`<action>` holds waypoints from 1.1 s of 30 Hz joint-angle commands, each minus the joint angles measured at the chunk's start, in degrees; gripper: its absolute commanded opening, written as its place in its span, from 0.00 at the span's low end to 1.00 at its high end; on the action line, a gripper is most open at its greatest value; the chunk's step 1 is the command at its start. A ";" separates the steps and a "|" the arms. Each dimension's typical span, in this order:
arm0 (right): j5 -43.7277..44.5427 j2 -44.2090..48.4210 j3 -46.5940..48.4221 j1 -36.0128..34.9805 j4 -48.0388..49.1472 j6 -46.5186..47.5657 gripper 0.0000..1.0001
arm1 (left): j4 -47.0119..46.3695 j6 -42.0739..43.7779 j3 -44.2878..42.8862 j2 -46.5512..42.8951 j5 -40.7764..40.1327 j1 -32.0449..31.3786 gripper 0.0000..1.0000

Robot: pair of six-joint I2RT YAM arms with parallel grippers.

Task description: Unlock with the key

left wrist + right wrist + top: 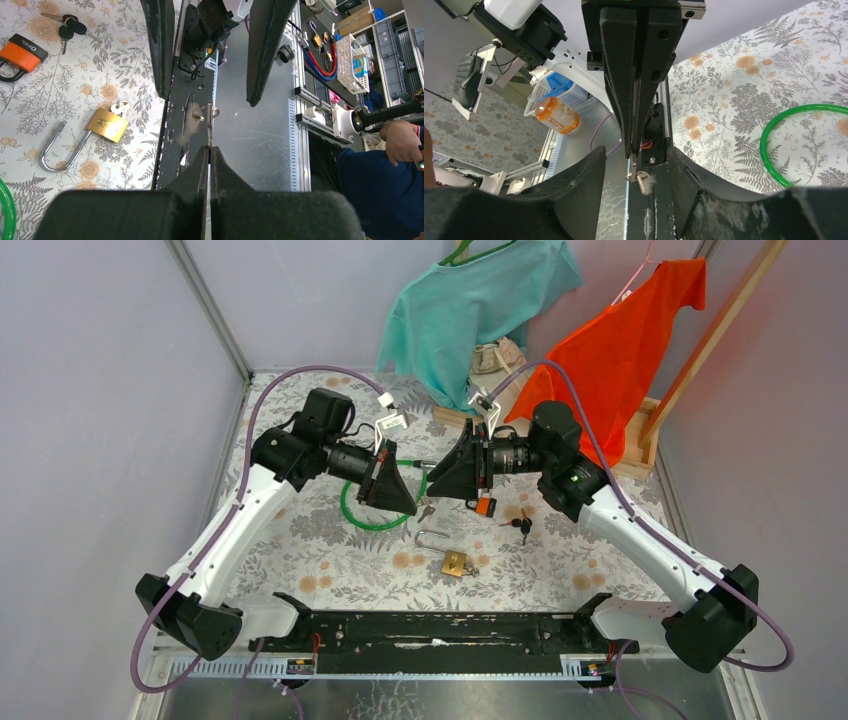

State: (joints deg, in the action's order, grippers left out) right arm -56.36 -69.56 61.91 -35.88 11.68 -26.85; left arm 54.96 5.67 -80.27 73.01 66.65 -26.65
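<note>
My left gripper [410, 506] is shut on a small silver key [209, 114] and holds it in the air, blade edge-on, with a ring and a second key hanging from its far end. My right gripper [434, 489] faces it, open, its fingers [574, 187] on either side of the key [634, 172] without touching it. A brass padlock [454, 562] lies on the floral cloth below with its silver shackle [59, 151] out to the left. It also shows in the left wrist view [106, 125].
An orange padlock [485, 506] and a bunch of black-headed keys [522, 525] lie right of the grippers. A green ring [372, 524] lies under the left gripper. A wooden rack with teal and orange shirts [610, 350] stands behind.
</note>
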 commanded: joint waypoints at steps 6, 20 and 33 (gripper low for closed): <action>-4.48 -1.54 -0.44 0.12 3.45 -2.33 0.49 | 2.58 2.23 -3.63 1.23 0.19 -0.51 0.00; -3.60 -0.18 -1.24 -0.07 -0.49 0.11 0.09 | 2.74 2.06 -5.42 2.23 -1.81 -0.51 0.00; -2.34 1.23 -2.07 -0.07 0.80 -0.03 0.00 | 3.49 2.24 -5.70 2.34 -2.04 -0.57 0.00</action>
State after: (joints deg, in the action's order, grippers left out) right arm -59.33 -70.50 59.81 -35.94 10.98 -27.03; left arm 58.11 7.27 -84.20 75.55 63.92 -27.03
